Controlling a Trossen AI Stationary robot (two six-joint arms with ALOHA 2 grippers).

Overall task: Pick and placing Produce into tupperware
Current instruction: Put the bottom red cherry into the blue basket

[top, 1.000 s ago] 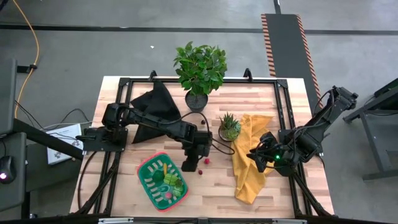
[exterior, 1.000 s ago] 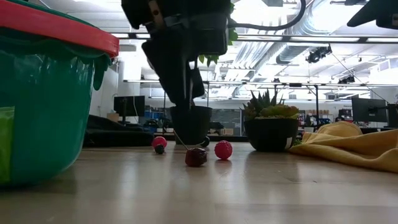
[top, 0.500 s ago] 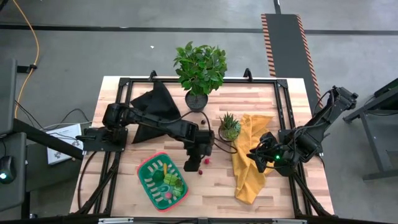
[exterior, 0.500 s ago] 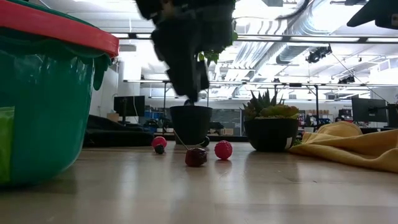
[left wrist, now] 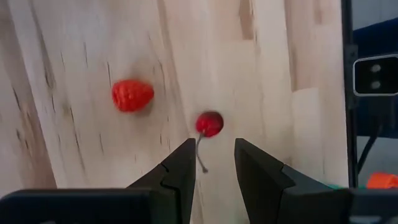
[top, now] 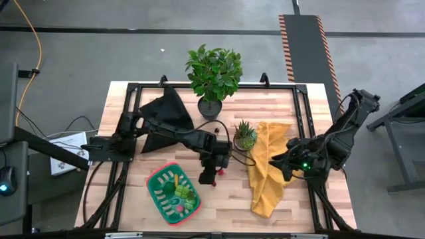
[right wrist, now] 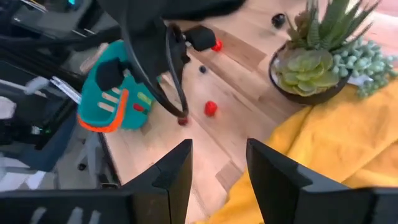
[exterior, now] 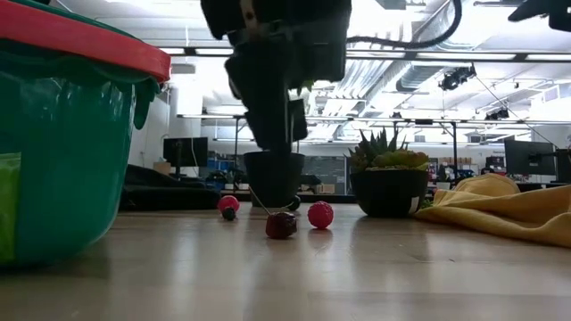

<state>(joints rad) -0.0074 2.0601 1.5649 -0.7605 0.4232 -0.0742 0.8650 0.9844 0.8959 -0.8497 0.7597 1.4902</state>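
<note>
Dark left tool (left wrist: 211, 163), open, has shifted over the cherry (left wrist: 209, 123).

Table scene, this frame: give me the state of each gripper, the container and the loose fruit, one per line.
Left gripper: open, empty, above the cherry.
Right gripper: open, empty, over the yellow cloth.
Tupperware: uncovered, already holding produce.
Cherry: loose on the table.
Raspberry: loose on the table.

Colours on the table
Green container (top: 174, 193) with red rim; dark red cherry (left wrist: 209, 123); pink-red berry (left wrist: 132, 96); yellow cloth (top: 267, 169); black cloth (top: 166, 114).
</note>
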